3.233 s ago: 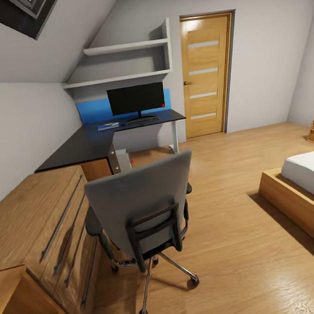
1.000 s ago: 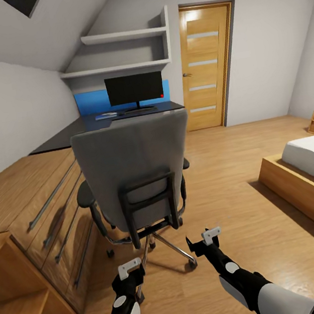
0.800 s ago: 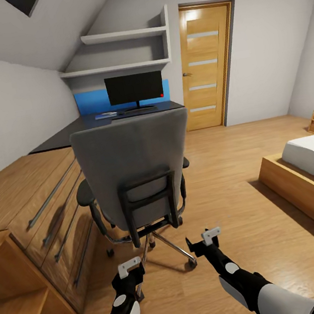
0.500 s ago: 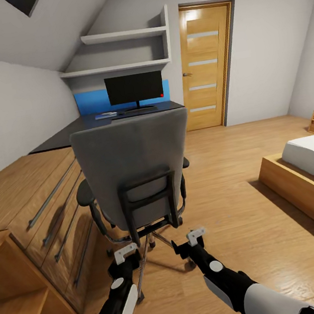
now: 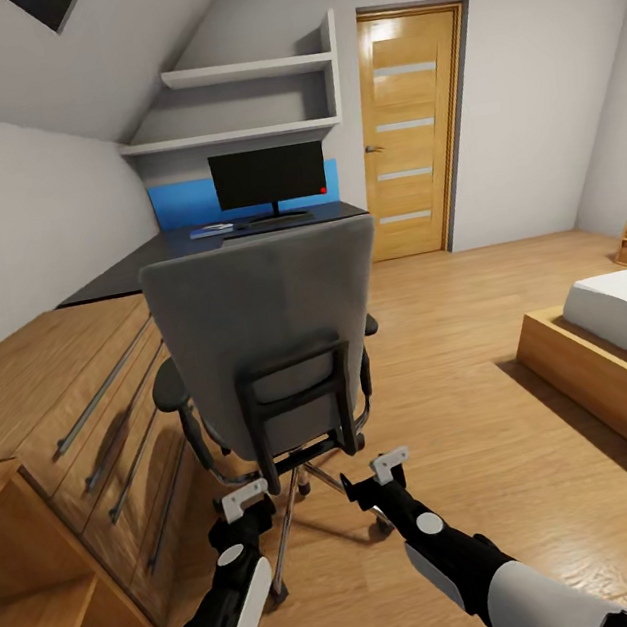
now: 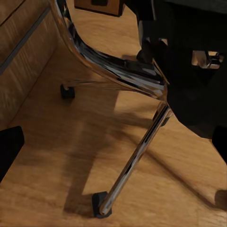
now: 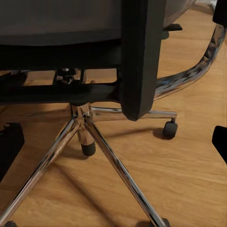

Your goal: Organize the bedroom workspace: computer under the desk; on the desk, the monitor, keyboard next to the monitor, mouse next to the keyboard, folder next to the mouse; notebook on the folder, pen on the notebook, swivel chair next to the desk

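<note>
The grey swivel chair [image 5: 264, 321] stands with its back to me, between me and the black desk [image 5: 135, 271]. On the desk stand the monitor [image 5: 268, 176] and the keyboard [image 5: 273, 220], with the blue folder [image 5: 211, 230] to the keyboard's left. The chair hides the computer. Mouse, notebook and pen are too small to make out. My left gripper [image 5: 244, 502] and right gripper [image 5: 379, 473] are both open, low behind the chair's chrome base [image 5: 320, 480]. The left wrist view shows a chrome leg [image 6: 135, 158] and the right wrist view the black back bracket [image 7: 139, 56], between spread fingers [image 6: 9, 146] [image 7: 9, 146].
A wooden drawer unit [image 5: 76, 412] and a low open shelf [image 5: 46, 609] run along the left, close to the chair. A bed [image 5: 613, 347] lies at the right, with wood floor [image 5: 466, 380] between. The door [image 5: 415, 125] is at the back.
The camera closed in on the chair and both arms came into view. In the last second both grippers reached forward toward the chair's base, the right one also shifting left.
</note>
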Available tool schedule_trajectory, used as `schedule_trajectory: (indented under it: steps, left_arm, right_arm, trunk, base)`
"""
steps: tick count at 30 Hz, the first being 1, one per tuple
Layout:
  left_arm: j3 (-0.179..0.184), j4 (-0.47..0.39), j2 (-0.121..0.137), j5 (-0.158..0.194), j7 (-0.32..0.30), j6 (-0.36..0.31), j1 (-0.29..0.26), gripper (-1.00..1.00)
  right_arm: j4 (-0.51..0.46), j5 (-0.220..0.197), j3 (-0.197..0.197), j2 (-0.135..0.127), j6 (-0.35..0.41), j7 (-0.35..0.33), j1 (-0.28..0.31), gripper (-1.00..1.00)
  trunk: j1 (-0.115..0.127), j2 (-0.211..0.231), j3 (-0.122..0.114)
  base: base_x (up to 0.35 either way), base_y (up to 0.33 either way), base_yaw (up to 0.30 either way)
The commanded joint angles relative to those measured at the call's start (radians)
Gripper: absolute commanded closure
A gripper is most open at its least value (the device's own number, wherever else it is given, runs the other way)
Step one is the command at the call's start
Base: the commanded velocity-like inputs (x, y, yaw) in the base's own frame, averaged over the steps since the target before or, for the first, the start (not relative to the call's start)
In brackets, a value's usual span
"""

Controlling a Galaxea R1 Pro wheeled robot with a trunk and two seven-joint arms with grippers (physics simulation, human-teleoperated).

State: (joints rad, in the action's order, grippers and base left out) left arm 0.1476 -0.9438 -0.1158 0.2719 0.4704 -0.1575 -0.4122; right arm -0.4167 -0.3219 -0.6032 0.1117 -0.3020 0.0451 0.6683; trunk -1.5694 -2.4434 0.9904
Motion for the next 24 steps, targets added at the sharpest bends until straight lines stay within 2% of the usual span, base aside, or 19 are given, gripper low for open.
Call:
schedule_trajectory:
  steps: [1, 17, 19, 21, 24]
  left_arm:
    - [0.003, 0.001, 0.001, 0.006, 0.006, -0.004, 0.0, -1.0]
    - [0.018, 0.094, -0.006, 0.004, -0.004, -0.004, -0.001, -1.0]
    - [0.045, 0.097, -0.007, 0.004, -0.005, -0.004, -0.001, -1.0]
    - [0.091, 0.098, -0.006, 0.004, -0.005, -0.004, 0.0, -1.0]
    - [0.13, 0.098, -0.006, 0.005, -0.004, -0.004, 0.0, -1.0]
  right_arm:
    - [0.001, -0.009, -0.009, -0.001, -0.005, 0.005, 0.002, -1.0]
    - [0.002, -0.012, -0.006, -0.003, -0.005, 0.01, 0.001, -1.0]
    - [0.002, -0.012, -0.006, -0.003, -0.005, 0.01, 0.001, -1.0]
    - [0.002, -0.012, -0.006, -0.003, -0.005, 0.01, 0.001, -1.0]
    - [0.002, -0.012, -0.006, -0.004, -0.005, 0.01, 0.001, -1.0]
  trunk:
    - [0.0, 0.0, 0.001]
    - [0.0, 0.0, 0.001]
    - [0.0, 0.0, 0.001]
    - [0.0, 0.0, 0.001]
    - [0.0, 0.0, 0.001]
  base:
    - [0.0, 0.0, 0.0]
    - [0.0, 0.0, 0.0]
    - [0.0, 0.0, 0.0]
    - [0.0, 0.0, 0.0]
    - [0.0, 0.0, 0.0]
